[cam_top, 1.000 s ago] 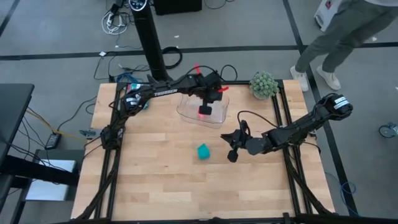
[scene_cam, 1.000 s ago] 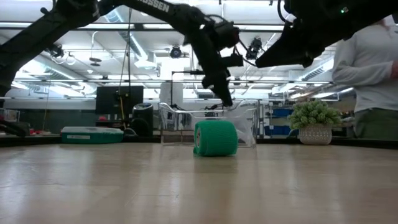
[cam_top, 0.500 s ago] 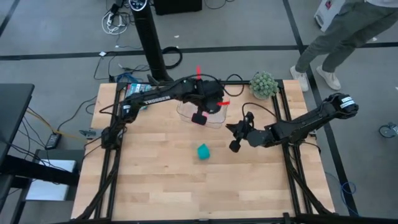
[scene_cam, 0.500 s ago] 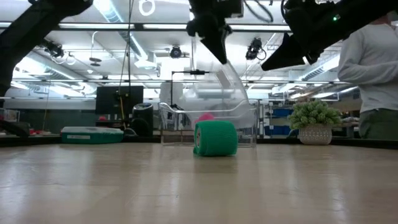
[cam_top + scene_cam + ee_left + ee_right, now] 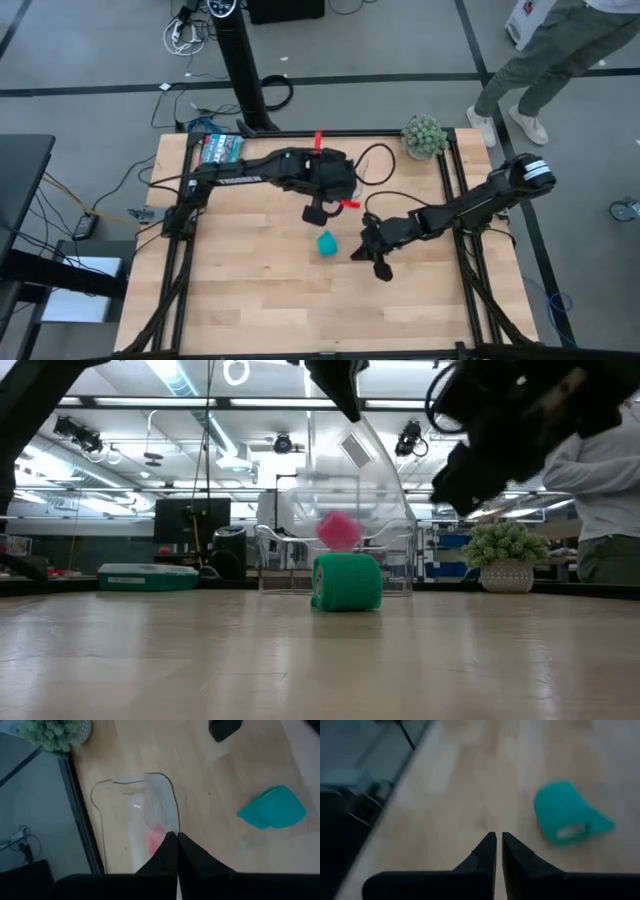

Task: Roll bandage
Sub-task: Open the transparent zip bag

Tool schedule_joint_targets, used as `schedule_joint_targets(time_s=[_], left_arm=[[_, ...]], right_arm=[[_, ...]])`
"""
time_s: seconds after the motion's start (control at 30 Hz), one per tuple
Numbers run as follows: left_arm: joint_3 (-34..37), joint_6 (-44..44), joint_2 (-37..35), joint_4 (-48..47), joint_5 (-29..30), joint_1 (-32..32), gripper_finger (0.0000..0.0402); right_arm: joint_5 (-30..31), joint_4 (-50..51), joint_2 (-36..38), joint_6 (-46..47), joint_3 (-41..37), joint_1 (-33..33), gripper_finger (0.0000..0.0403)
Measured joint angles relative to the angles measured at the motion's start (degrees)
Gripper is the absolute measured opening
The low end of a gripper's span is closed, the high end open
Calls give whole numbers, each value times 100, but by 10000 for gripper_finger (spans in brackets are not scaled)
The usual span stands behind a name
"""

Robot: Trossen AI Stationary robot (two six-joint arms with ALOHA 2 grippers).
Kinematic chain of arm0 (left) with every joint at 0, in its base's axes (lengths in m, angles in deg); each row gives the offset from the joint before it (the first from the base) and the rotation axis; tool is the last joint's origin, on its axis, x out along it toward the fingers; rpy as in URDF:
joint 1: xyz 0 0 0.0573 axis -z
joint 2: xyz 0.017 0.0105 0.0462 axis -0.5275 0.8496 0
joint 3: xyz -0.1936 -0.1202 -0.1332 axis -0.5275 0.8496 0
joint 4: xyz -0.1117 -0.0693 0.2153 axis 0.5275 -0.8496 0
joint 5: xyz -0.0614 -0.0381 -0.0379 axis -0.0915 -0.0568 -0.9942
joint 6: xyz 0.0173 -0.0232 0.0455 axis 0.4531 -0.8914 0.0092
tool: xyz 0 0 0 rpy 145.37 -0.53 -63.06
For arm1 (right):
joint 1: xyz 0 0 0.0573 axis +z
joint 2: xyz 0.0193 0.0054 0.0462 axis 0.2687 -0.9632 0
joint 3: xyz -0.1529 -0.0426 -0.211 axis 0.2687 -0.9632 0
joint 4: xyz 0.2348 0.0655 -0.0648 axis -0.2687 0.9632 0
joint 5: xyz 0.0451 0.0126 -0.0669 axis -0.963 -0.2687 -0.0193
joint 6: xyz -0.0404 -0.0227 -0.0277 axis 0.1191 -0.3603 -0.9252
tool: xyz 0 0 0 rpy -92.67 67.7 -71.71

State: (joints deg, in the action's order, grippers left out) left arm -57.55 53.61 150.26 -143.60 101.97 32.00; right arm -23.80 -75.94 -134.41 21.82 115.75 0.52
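Note:
The bandage [image 5: 327, 243] is a compact teal roll lying on the wooden table, also seen in the low view [image 5: 346, 582] and in both wrist views [image 5: 272, 814] [image 5: 567, 820]. No gripper touches it. My left gripper [image 5: 320, 212] hangs above and just behind it, shut on a clear plastic bag [image 5: 135, 815] that holds a small pink block [image 5: 340, 530]. My right gripper [image 5: 384, 271] is shut on nothing, low over the table to the bandage's right [image 5: 498, 836]. My left gripper pinches the clear bag between its two fingers, coming from above and slanting down. The bag hangs below the fingers. A clear container stands on the table behind the bandage.
A potted plant [image 5: 424, 135] stands at the table's far right corner. A flat teal-patterned packet [image 5: 220, 150] lies at the far left. A person [image 5: 560, 50] stands beyond the table's far right side. Bare wood lies near the table's front edge [image 5: 300, 310].
My left gripper has risen and come toward the table's near edge. The clear bag has come up with it out of the container, with the pink block inside the bag. My right gripper has swung its fingers round toward the near edge, right of the bandage. The bandage has stayed put.

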Motion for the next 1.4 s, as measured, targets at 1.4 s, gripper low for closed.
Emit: schedule_joint_targets(time_s=[1.4], left_arm=[[15, -3703, -66, -757, 1198, 2138, 0]], right_arm=[[4164, -191, -168, 212, 33, 1562, 44]])
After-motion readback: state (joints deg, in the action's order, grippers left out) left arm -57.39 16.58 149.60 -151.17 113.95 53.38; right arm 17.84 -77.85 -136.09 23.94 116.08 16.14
